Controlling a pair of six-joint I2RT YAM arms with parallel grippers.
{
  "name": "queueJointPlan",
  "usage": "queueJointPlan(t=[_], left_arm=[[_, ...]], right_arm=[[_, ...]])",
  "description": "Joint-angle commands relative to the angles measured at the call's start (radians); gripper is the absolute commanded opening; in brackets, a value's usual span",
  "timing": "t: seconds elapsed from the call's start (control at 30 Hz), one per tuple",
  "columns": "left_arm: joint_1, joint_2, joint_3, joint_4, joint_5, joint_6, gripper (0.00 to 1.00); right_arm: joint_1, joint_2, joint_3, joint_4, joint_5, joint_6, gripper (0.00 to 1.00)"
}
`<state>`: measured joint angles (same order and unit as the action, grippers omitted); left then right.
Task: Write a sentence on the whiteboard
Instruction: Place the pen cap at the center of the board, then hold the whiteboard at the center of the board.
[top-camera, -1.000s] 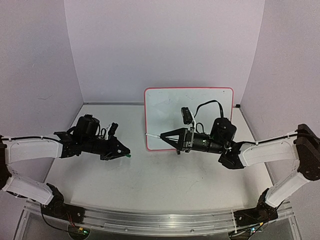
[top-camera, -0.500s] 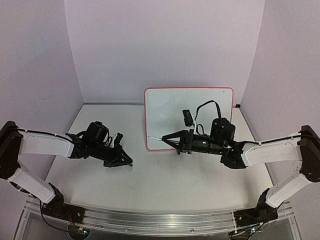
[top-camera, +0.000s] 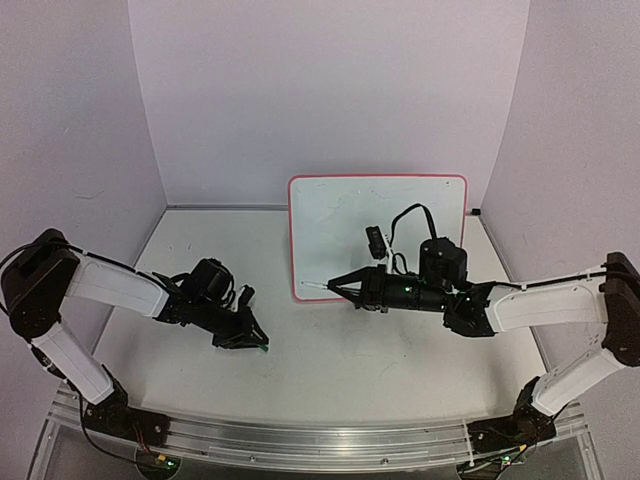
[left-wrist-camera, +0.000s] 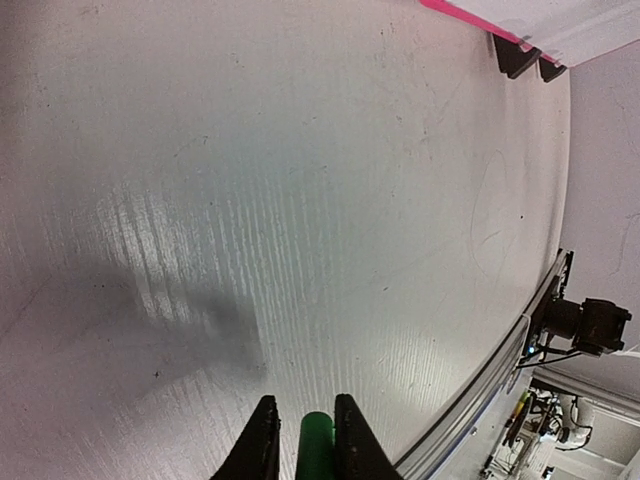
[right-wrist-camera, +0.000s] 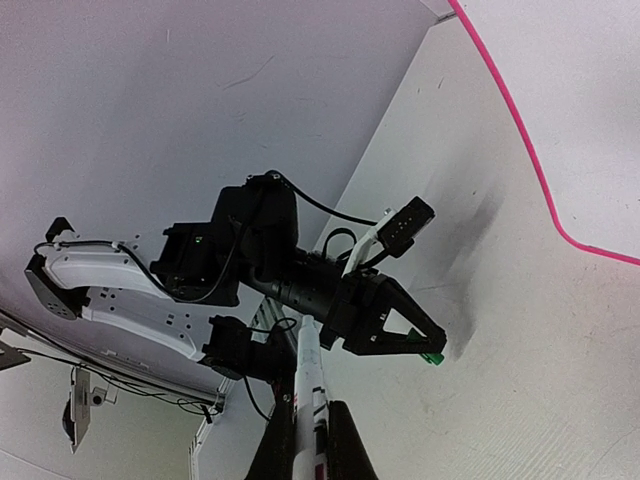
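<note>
The whiteboard (top-camera: 377, 215), white with a thin red frame, stands upright at the back of the table. No sentence shows on its face. Its red edge (left-wrist-camera: 470, 18) and black clip feet (left-wrist-camera: 515, 55) appear in the left wrist view, and its corner (right-wrist-camera: 580, 100) in the right wrist view. My right gripper (top-camera: 340, 286) (right-wrist-camera: 303, 415) is shut on a white marker (top-camera: 318, 286) (right-wrist-camera: 305, 380). The marker's tip points at the board's lower left corner. My left gripper (top-camera: 255, 343) (left-wrist-camera: 301, 435) hangs low over the table, left of the board, with a green cap (left-wrist-camera: 316, 445) (right-wrist-camera: 432, 357) between its narrow jaws.
A metal rail (top-camera: 320, 440) (left-wrist-camera: 500, 360) runs along the table's near edge. Lilac walls close the left, back and right sides. A small black object (top-camera: 475, 212) sits just right of the board. The right wrist's camera cable (top-camera: 415, 212) loops in front of the board.
My left gripper has moved nearer and lower toward the table with the green cap. The right gripper and marker have dropped slightly along the board's lower left corner.
</note>
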<state>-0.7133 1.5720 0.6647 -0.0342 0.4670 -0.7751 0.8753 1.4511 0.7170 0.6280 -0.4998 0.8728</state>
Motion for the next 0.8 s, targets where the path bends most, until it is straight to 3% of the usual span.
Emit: queueJointPlan(t=[0.0, 0.13, 0.33, 0.53, 0.77], left_arm=[[-0.005, -0.008, 0.043, 0.011, -0.025, 0.021, 0.27], [-0.005, -0.04, 0.041, -0.047, -0.084, 0.012, 0.61], [-0.004, -0.12, 0.052, -0.136, -0.164, 0.024, 0.97], [-0.001, -0.162, 0.142, -0.272, -0.201, 0.1, 1.0], [0.009, -0.135, 0.201, -0.304, -0.113, 0.173, 0.99]], right_arm=[[-0.003, -0.059, -0.007, -0.04, 0.068, -0.031, 0.0], [-0.003, -0.118, -0.046, -0.046, 0.141, -0.035, 0.0], [-0.003, -0.165, -0.06, -0.087, 0.186, -0.037, 0.0], [-0.007, -0.157, -0.045, -0.093, 0.191, -0.022, 0.0], [-0.018, -0.115, -0.013, -0.095, 0.163, -0.019, 0.0]])
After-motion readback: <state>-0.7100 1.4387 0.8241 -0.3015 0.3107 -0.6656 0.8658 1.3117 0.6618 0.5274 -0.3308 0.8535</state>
